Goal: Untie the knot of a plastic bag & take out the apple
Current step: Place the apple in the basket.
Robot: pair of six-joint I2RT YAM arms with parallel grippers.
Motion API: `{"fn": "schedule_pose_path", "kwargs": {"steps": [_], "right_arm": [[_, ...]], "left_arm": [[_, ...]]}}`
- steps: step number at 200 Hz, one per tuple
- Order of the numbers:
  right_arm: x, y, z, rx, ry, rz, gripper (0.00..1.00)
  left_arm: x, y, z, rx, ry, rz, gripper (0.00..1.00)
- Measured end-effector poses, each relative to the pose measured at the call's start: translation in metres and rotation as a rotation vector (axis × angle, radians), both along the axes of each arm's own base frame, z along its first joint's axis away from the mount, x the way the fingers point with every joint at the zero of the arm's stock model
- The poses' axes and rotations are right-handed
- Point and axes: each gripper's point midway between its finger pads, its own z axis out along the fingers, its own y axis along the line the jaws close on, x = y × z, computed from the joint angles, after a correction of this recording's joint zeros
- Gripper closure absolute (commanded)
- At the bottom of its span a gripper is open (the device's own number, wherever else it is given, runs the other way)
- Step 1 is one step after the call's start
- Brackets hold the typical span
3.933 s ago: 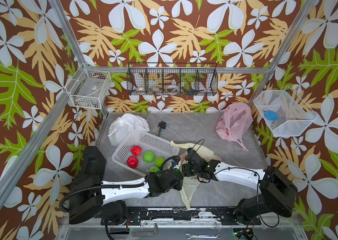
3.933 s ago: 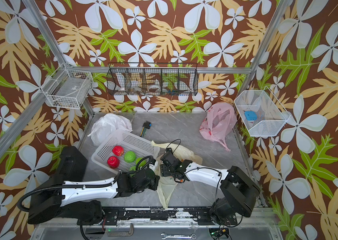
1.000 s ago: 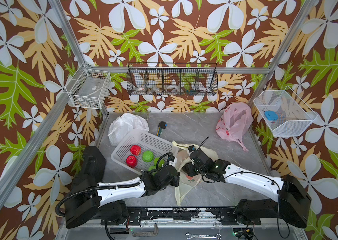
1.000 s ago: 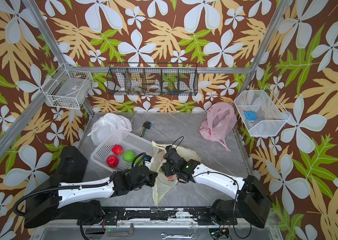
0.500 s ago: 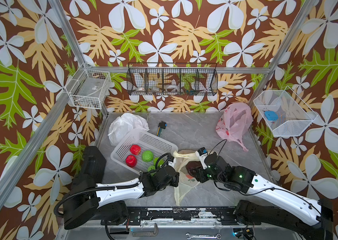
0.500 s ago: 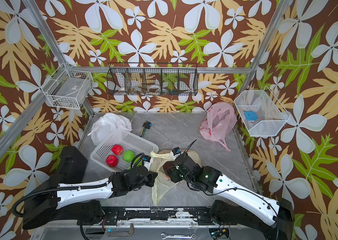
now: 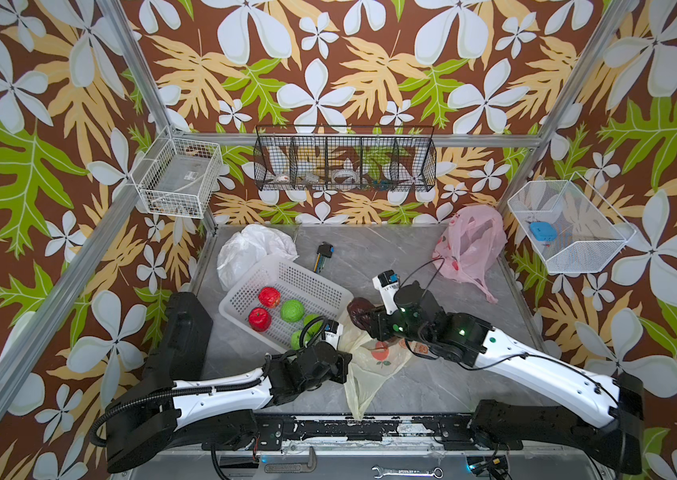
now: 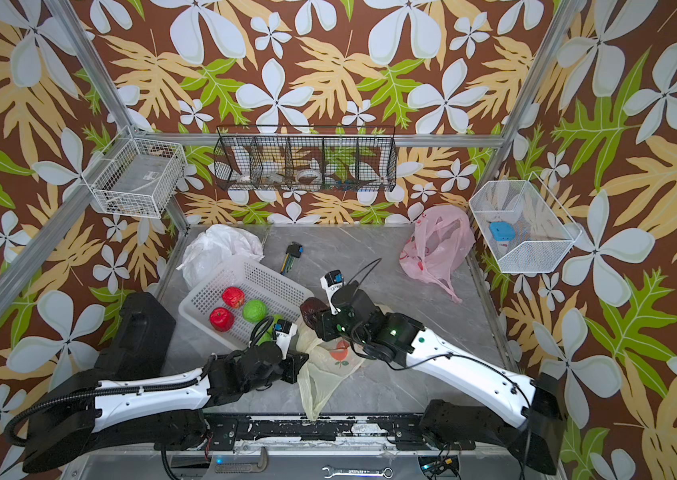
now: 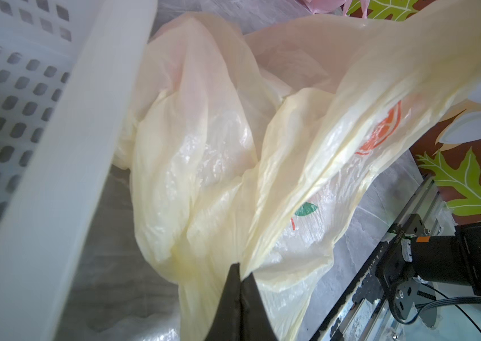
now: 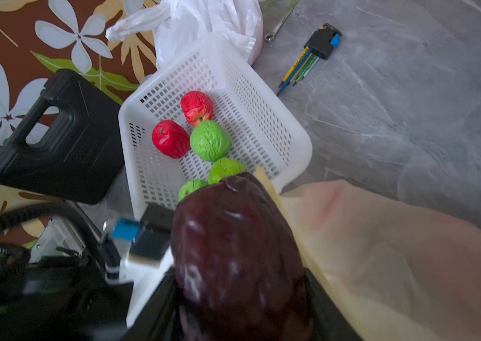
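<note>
Right gripper (image 7: 366,321) clasps the dark-red apple (image 7: 355,311) across its middle; it looks firm and probably light. Left gripper (image 9: 240,274) pinches the limp, slippery yellow plastic bag (image 9: 203,147).

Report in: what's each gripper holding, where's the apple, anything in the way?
Left gripper shut on pale yellow plastic bag. Right gripper holds dark maroon apple, clear of bag. Close beside: white perforated plastic basket; no obstruction seen.

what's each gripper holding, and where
Left gripper pinches a fold of the pale yellow plastic bag; right gripper clamps the dark maroon wrinkled apple by its sides.
</note>
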Motion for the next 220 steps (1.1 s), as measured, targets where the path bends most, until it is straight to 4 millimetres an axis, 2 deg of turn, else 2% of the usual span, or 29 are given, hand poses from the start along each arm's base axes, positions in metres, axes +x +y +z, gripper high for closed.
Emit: {"fn": "schedule_pose_path", "kwargs": {"steps": [23,35,45,74,103,128,157,196,220], "right_arm": [[0.033,0.039,0.003,-0.022,-0.029,0.020,0.47],[0.049,0.058,-0.004,-0.047,-0.030,0.033,0.45],[0.061,0.071,-0.013,-0.067,-0.026,0.042,0.39],[0.080,0.104,-0.037,-0.106,-0.001,0.098,0.29],[0.083,0.117,-0.051,-0.128,0.014,0.135,0.25],[0.085,0.117,-0.049,-0.134,0.010,0.141,0.23],[0.079,0.109,-0.037,-0.135,-0.010,0.148,0.28],[0.045,0.063,-0.015,-0.123,-0.044,0.113,0.39],[0.003,0.042,-0.006,-0.097,-0.066,0.112,0.47]], "left_arm": [[-0.005,0.000,-0.003,-0.020,0.003,0.000,1.00],[-0.006,0.000,-0.003,-0.025,0.001,0.006,1.00],[-0.005,-0.001,-0.002,-0.034,0.000,0.015,1.00],[-0.005,0.001,0.000,-0.056,-0.005,0.032,1.00],[-0.003,0.005,0.003,-0.071,-0.015,0.054,1.00],[-0.002,0.008,0.005,-0.075,-0.020,0.067,1.00],[0.000,0.010,0.009,-0.082,-0.030,0.081,1.00],[0.004,0.013,0.018,-0.083,-0.050,0.107,1.00],[0.009,0.009,0.027,-0.096,-0.060,0.116,1.00]]}}
